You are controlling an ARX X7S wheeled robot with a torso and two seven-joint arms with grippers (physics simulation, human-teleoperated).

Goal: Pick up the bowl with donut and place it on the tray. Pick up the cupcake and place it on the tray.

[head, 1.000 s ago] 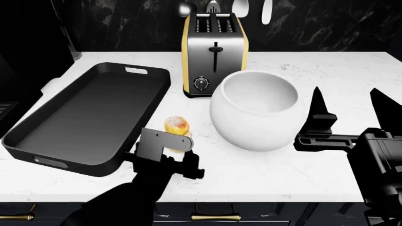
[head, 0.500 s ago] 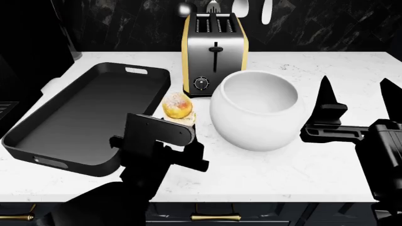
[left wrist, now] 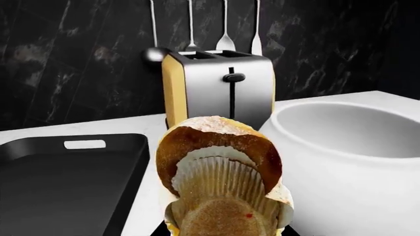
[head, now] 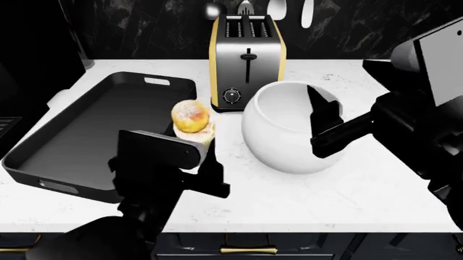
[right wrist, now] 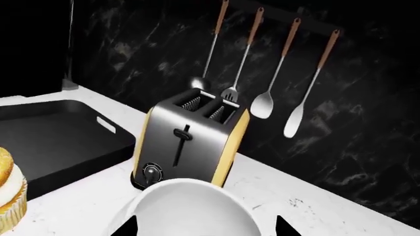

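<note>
Head view shows the left gripper (head: pixel 197 145) closed on the cupcake (head: pixel 191 120), lifted off the counter (head: pixel 289 195), tray (head: pixel 94 127) at its 9 o'clock, bowl (head: pixel 285 138) at 3 o'clock; the right gripper (head: pixel 340 116) hangs spread above the bowl's rim, holding nothing

Glossy white bowl (head: pixel 293 127), matte black tray (head: pixel 87 135), brushed-metal toaster (head: pixel 246 59) (yellow sides), pleated paper cupcake (left wrist: pixel 220 189) wrapper.
</note>
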